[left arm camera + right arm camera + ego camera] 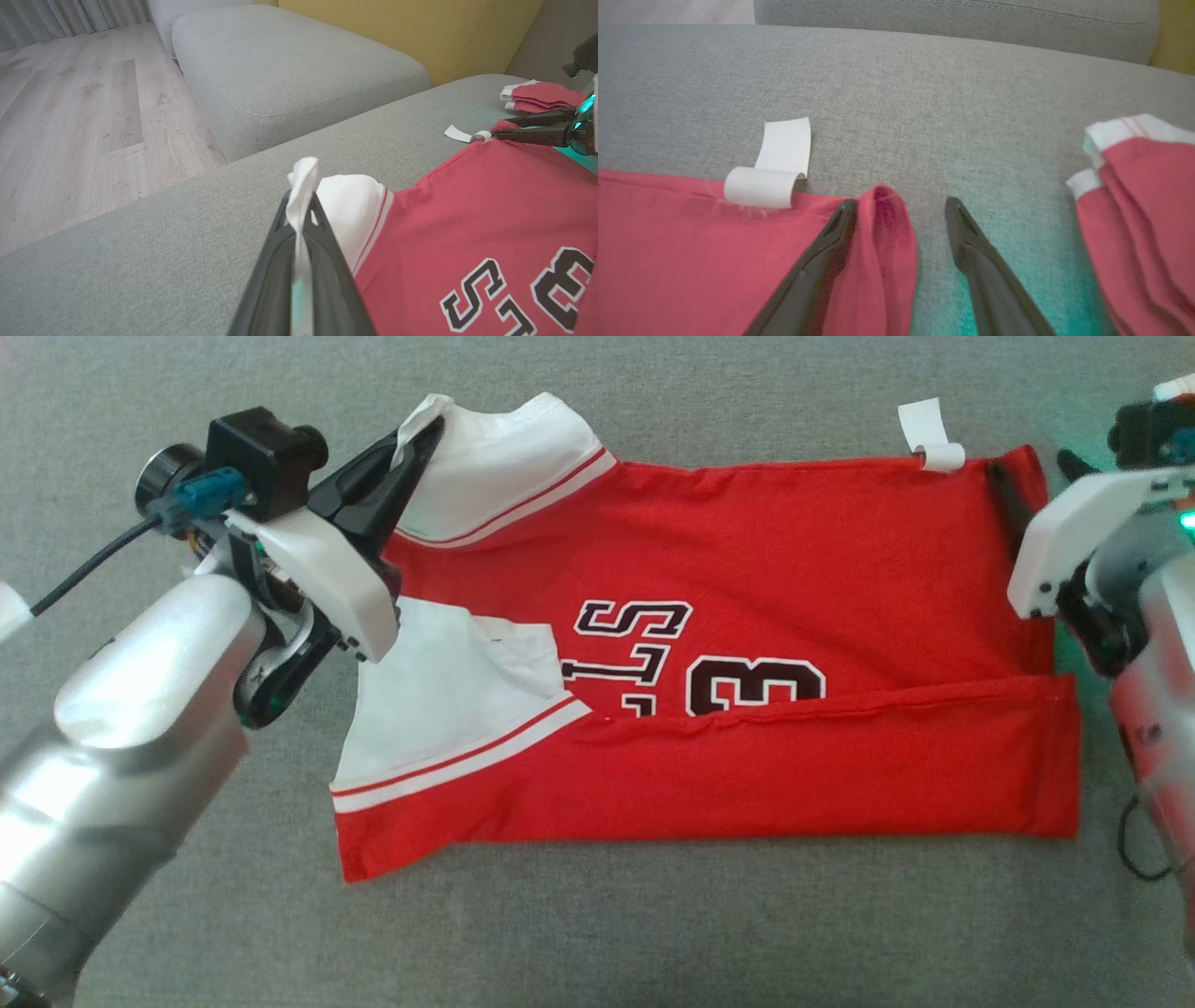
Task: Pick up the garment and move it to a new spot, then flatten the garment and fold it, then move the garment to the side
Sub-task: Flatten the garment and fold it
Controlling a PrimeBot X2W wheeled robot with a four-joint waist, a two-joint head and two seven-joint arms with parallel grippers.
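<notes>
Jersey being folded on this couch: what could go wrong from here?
1. The left claw pinches only a thin edge of the white sleeve; a pull might slip it free.
2. The right claw is open, the hem corner loose between its fingers; a one-sided pull could skew the jersey and undo its fold.
3. A second folded garment lies close beside the right claw and could get bumped.

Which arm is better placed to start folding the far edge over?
Left: the left fingers are shut on the white sleeve. The right fingers stand open, the hem corner between them, ungripped.
</notes>
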